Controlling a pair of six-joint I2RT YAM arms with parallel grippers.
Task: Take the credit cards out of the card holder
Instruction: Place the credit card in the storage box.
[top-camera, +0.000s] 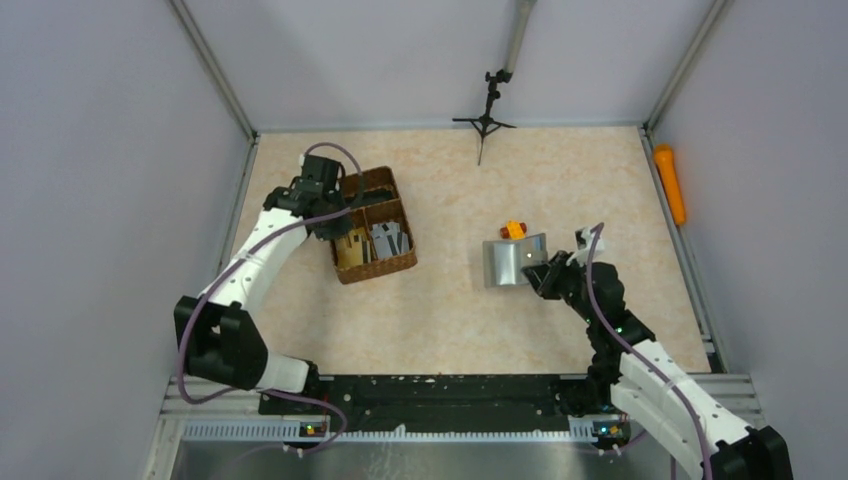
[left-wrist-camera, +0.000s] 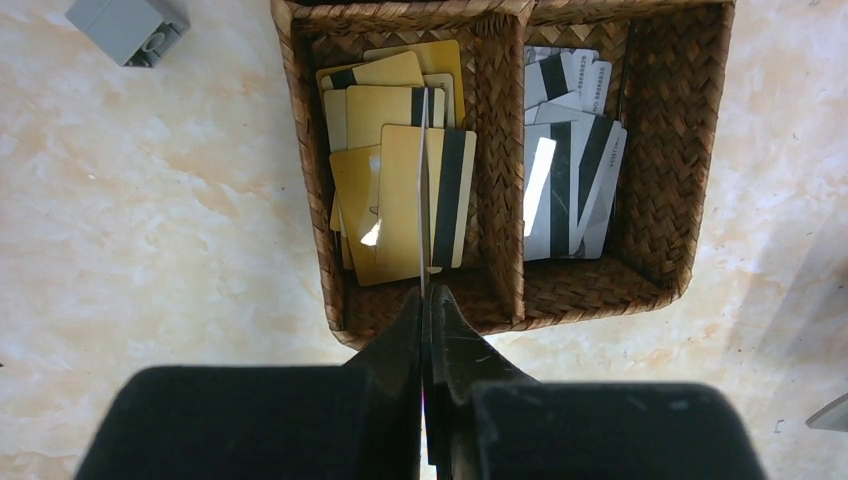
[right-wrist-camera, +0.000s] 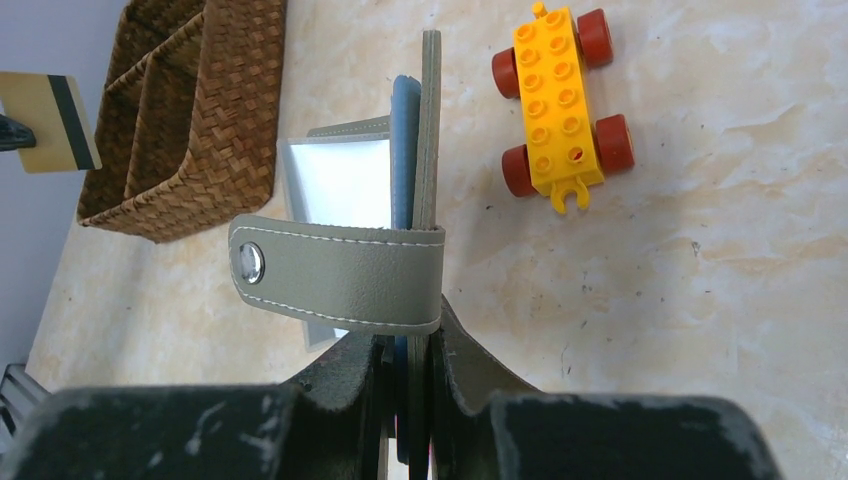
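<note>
The grey card holder (top-camera: 512, 262) is held open above the table, right of centre. My right gripper (top-camera: 548, 272) is shut on one of its flaps. In the right wrist view the gripper (right-wrist-camera: 408, 345) clamps the upright flap (right-wrist-camera: 430, 130), with the snap strap (right-wrist-camera: 340, 275) folded across it. My left gripper (top-camera: 318, 195) hovers over the wicker basket (top-camera: 372, 225), shut on a pale yellow-tan credit card. That card shows edge-on in the left wrist view (left-wrist-camera: 423, 190), beyond the gripper (left-wrist-camera: 428, 300), and from afar in the right wrist view (right-wrist-camera: 55, 120). Several yellow-tan cards (left-wrist-camera: 385, 120) lie in one compartment, several grey cards (left-wrist-camera: 570, 180) in the other.
A yellow toy brick with red wheels (top-camera: 513, 229) sits just behind the card holder; it also shows in the right wrist view (right-wrist-camera: 558, 100). A grey block (left-wrist-camera: 128, 25) lies left of the basket. A small black tripod (top-camera: 487, 115) stands at the back. An orange object (top-camera: 670, 183) lies by the right wall.
</note>
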